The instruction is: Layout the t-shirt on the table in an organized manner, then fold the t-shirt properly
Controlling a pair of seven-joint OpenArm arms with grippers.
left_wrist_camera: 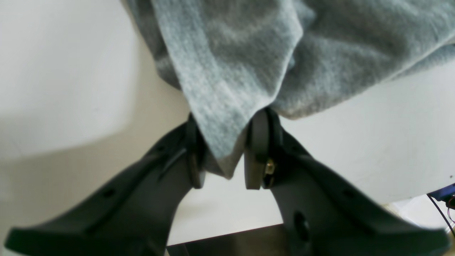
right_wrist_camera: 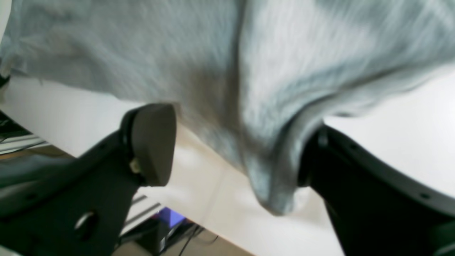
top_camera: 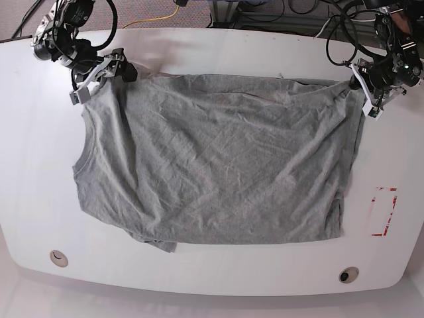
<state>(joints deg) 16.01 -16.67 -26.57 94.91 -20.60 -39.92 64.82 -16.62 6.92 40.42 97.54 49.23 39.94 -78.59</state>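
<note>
— White and glossy, the surface (top_camera: 40, 165) fills nearly the whole base view, with curved edges and a strip of floor and cables (top_camera: 162, 16) along the far side. What sits on it?

— Going left to right: a round hole (top_camera: 58, 258) near the front left corner, then the grey t-shirt (top_camera: 218, 162), spread wide across the middle, wrinkled, one bit folded under at its front left. Further right, a second hole (top_camera: 348, 274) and a red rectangular mark (top_camera: 384, 212), both clear of the cloth.

— And the hands?

— The right hand (top_camera: 109, 66) is at the shirt's far left corner. Its wrist view is blurred; cloth hangs between spread fingers (right_wrist_camera: 153, 142), one pad not touching it. The left hand (left_wrist_camera: 224, 153), at the far right corner, has its fingers pressed in on a fold of the shirt.

— Anything in the way?

— Only dangling cloth, hiding much of both wrist views.
</note>
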